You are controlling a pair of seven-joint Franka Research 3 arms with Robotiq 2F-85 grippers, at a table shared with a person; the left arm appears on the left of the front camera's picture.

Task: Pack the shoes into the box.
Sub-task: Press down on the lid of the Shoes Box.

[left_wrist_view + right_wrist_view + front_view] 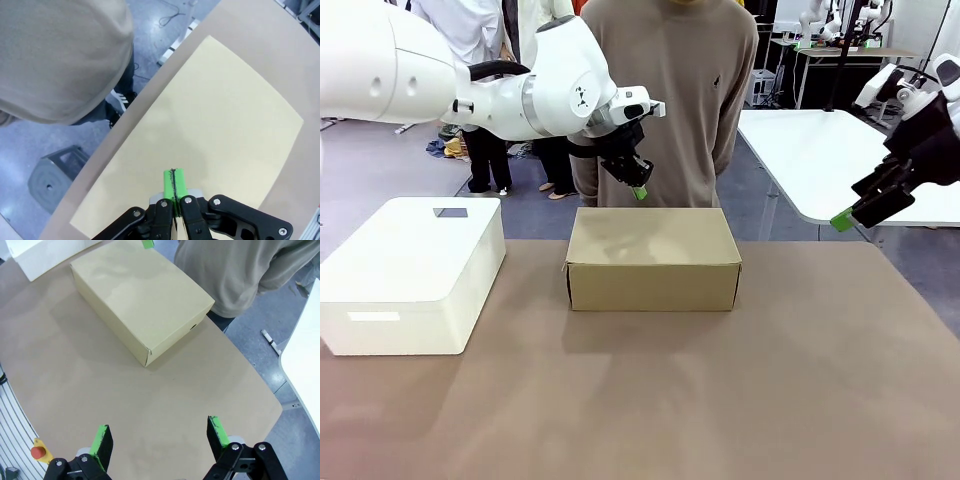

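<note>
The closed box sits at twelve o'clock on the tabletop. The left claw, pinched empty, hovers over its far edge; the right claw gapes at three o'clock.

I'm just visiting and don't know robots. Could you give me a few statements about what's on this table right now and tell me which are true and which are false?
1. The box has its lid closed. True.
2. The left gripper holds a shoe. False: its fingers are pressed together on nothing, above the far edge of the box.
3. The right gripper is open. True.
4. The white bin sits on top of the box. False: it stands apart on the table, toward the robot's left.
5. A person stands behind the box. True.
</note>
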